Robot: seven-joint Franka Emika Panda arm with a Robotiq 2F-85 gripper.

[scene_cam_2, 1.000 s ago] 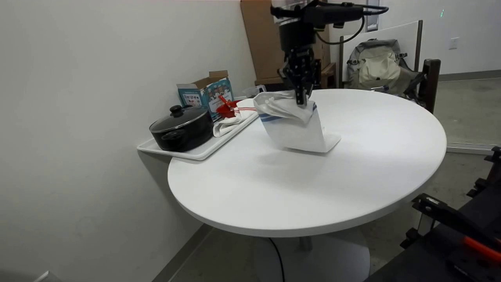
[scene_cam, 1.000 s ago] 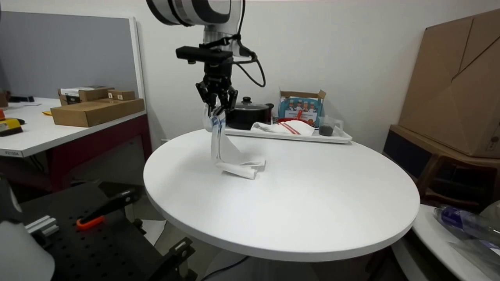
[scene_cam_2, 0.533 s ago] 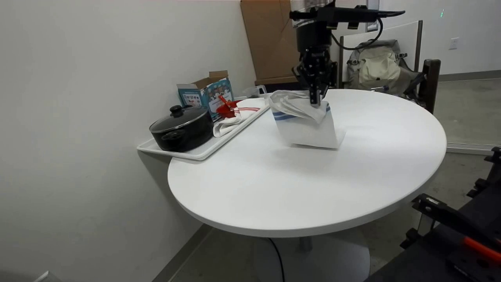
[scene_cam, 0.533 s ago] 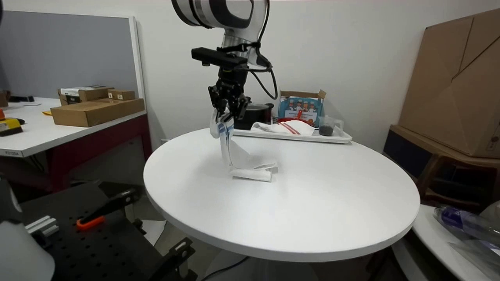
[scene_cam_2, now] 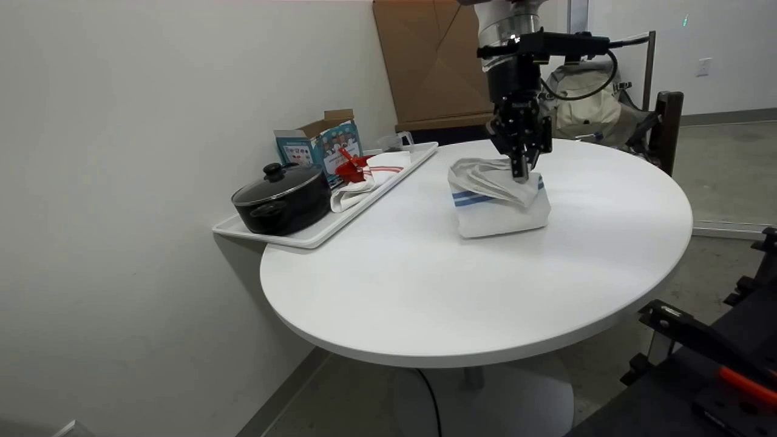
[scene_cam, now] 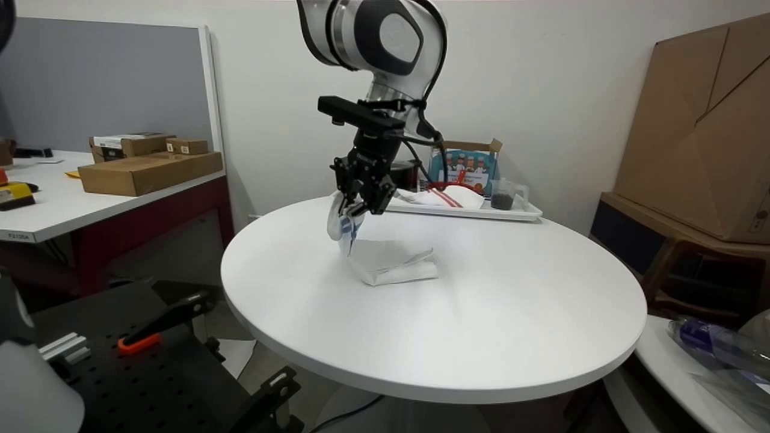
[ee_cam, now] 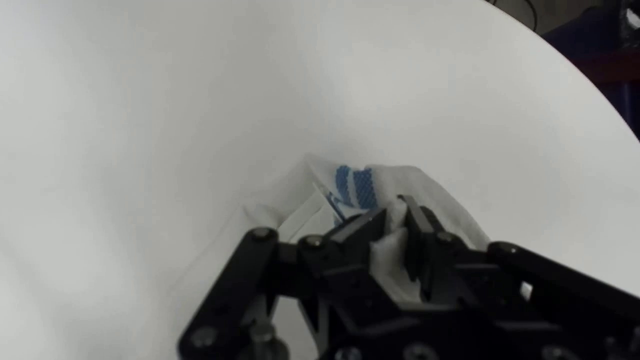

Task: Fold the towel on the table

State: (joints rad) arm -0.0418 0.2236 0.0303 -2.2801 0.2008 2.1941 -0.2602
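Observation:
The white towel with blue stripes lies on the round white table [scene_cam: 511, 319], partly folded, in both exterior views [scene_cam: 394, 263] [scene_cam_2: 501, 220]. My gripper [scene_cam: 352, 211] is shut on one end of it and holds that end bunched, low above the table. In an exterior view the gripper [scene_cam_2: 522, 176] pinches layered folds at the towel's upper edge. The lower part rests on the table. In the wrist view white cloth is pinched between the fingertips [ee_cam: 395, 204], and the towel [ee_cam: 400, 179] shows its blue stripes beyond them. The towel's underside is hidden.
A white tray [scene_cam_2: 315, 235] at the wall side holds a black pot [scene_cam_2: 282, 203], a red-striped cloth [scene_cam: 454, 196], a red bowl [scene_cam_2: 351, 171], a blue box [scene_cam_2: 341, 142] and a clear cup [scene_cam: 503, 196]. The table edge [scene_cam_2: 425, 361] curves round the front.
My gripper has moved down and to the right in both exterior views, with the towel in it. The raised part of the towel has sunk and the whole towel has slid along the table.

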